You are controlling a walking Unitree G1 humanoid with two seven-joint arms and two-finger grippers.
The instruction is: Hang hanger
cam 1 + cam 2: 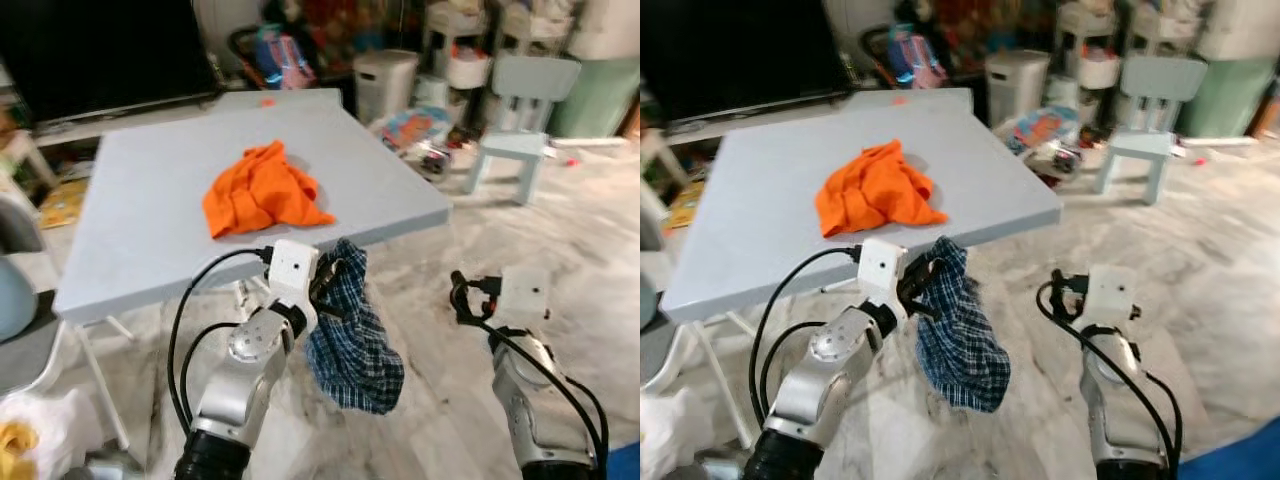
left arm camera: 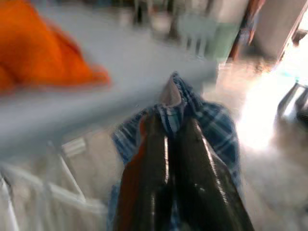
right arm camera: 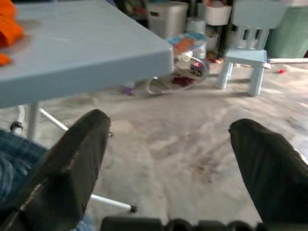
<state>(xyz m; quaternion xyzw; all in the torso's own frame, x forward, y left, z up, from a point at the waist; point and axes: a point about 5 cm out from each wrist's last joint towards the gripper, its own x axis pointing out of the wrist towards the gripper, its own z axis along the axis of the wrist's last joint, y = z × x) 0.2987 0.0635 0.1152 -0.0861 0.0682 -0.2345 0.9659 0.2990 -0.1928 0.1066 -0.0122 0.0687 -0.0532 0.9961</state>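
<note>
I'm looking into a lived-in home: marble-pattern floor (image 1: 590, 230), a big dark television (image 1: 100, 50), a child's pale blue chair (image 1: 525, 110), scattered toys (image 1: 415, 130), and a folding desk (image 1: 140, 200).

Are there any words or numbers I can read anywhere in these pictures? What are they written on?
None can be read.
The colourful packets on the floor near the small blue chair may carry print, but it is too small and blurred to read.
The orange cloth on the table and the checked cloth held in the left pincer show no writing.
The right pincer is open and bears no label.
</note>
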